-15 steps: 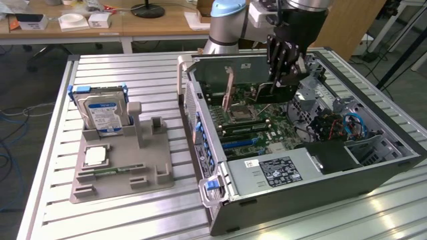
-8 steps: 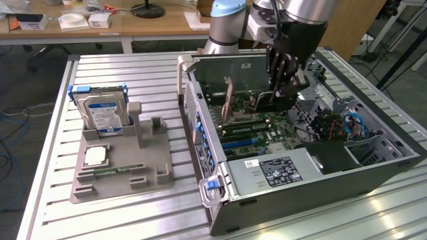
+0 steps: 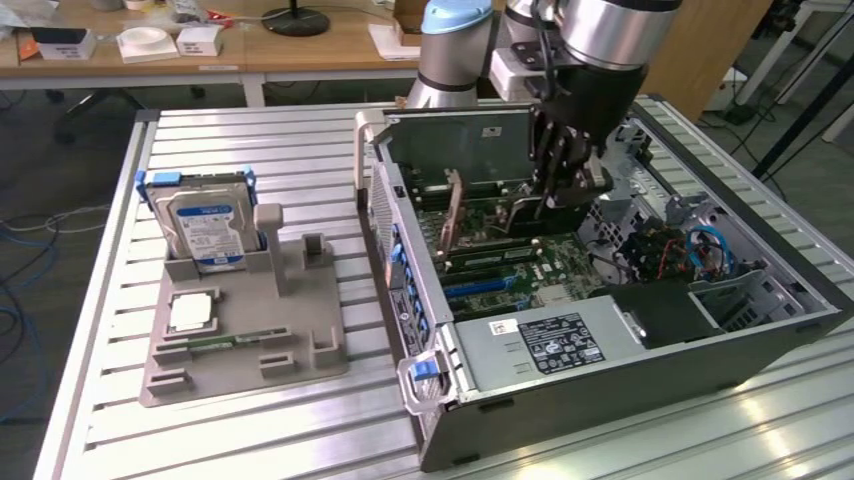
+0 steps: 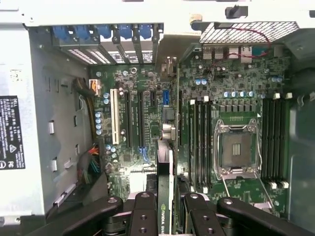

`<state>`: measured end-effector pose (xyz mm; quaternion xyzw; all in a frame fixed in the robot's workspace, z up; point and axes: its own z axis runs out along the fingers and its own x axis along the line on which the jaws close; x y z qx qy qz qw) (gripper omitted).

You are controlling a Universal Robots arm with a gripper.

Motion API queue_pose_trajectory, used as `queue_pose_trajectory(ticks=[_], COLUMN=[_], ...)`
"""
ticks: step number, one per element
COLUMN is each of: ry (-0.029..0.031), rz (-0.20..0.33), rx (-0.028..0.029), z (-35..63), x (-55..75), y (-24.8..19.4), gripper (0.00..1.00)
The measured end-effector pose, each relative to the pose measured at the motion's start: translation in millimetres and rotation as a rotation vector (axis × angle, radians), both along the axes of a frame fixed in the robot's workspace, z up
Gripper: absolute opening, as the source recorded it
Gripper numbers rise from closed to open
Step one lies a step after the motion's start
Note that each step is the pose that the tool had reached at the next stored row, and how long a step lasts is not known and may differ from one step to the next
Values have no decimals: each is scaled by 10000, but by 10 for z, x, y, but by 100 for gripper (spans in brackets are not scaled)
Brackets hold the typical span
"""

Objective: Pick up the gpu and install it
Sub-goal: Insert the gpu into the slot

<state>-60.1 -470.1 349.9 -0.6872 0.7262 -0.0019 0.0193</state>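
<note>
Gripper (image 4: 170,211) inside the case (image 3: 747,350), pinching the gpu (image 4: 166,201) edge-on over the motherboard (image 4: 128,147).

On the wrist view I see two black fingers (image 4: 142,216) closed in on either side of the gpu. Its thin edge faces the camera and I can read part of a label, "NVIDIA QUA". The actual pad contact is cut off at the frame edge. The gpu runs toward the blue clips (image 4: 103,32) on the case's rear wall, alongside the long slots (image 4: 133,123). I can't tell if its connector edge sits in a slot. On the exterior view the fingers are at the gpu's top edge and most of the gpu shows. Outside the case, to the exterior view's left, a drive (image 3: 207,225) stands on edge in a grey tray (image 3: 240,370), with a chip (image 3: 191,312) lying flat near it.
</note>
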Motion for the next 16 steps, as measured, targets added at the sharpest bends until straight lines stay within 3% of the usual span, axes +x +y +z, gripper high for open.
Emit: queue_pose_trajectory(ticks=[5, 7, 10, 16], ry=[42, 91, 94, 95], rz=[-1, -1, -2, -1], rx=[-31, -39, -43, -41], z=[-87, -112, -114, -218], x=[-3, -3, -3, -3], y=[0, 1, 0, 0], gripper=[26, 26, 26, 26])
